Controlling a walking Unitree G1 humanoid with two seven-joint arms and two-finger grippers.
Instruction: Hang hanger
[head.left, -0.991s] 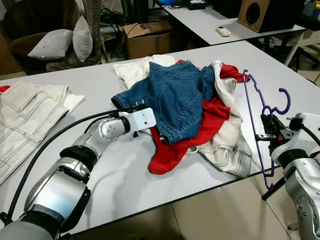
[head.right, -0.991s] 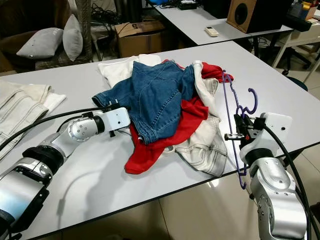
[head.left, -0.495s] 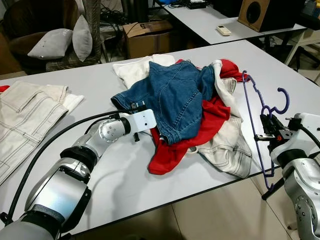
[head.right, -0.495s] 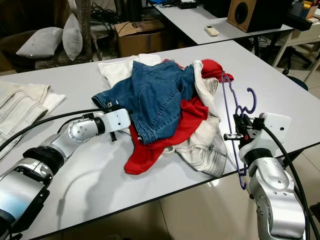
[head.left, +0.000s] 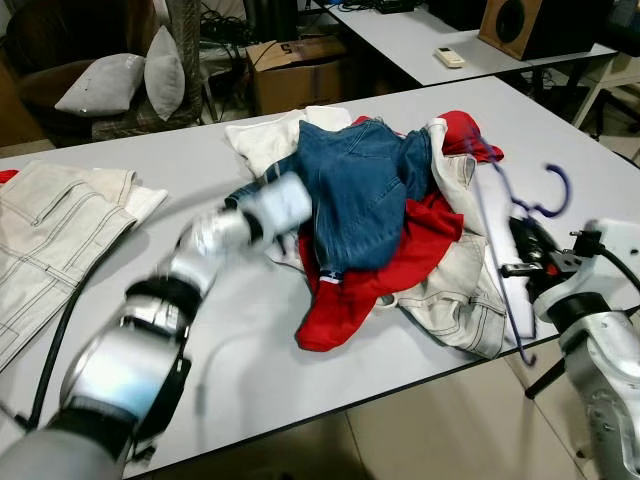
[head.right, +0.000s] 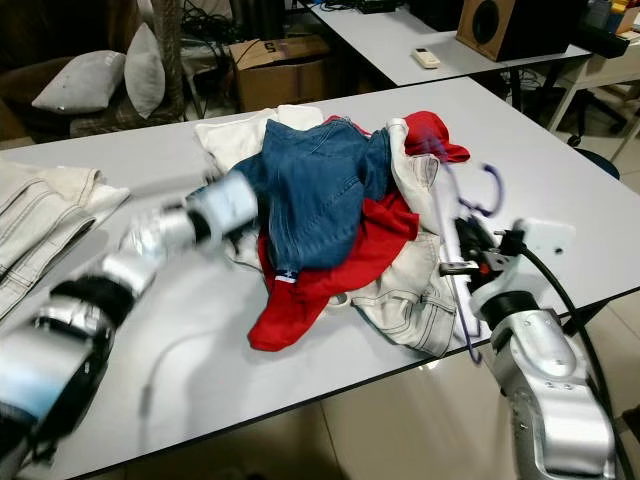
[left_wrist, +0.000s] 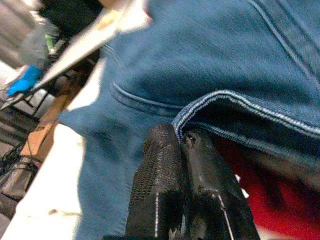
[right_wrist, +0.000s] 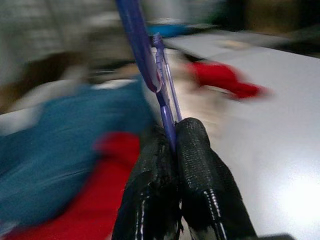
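At the white table's (head.left: 560, 120) right edge, the purple hanger (head.left: 497, 262) stands blurred, pinched between the right gripper's (right_wrist: 170, 137) fingers beside the clothes pile. Further left, the left gripper (left_wrist: 181, 137), smeared in the eye views, is clamped on the blue jeans' (head.left: 355, 185) hem over a red garment (head.left: 400, 262).

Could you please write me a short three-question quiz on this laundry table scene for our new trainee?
1. True or false: the right gripper is shut on the purple hanger.
2. What does the left gripper pinch? A) the red garment B) the hem of the blue denim garment C) a pillow
3. Fill in: the clothes pile lies on a ____ table.

Key: 1 true. 2 B. 3 white; the red garment lies under the denim.
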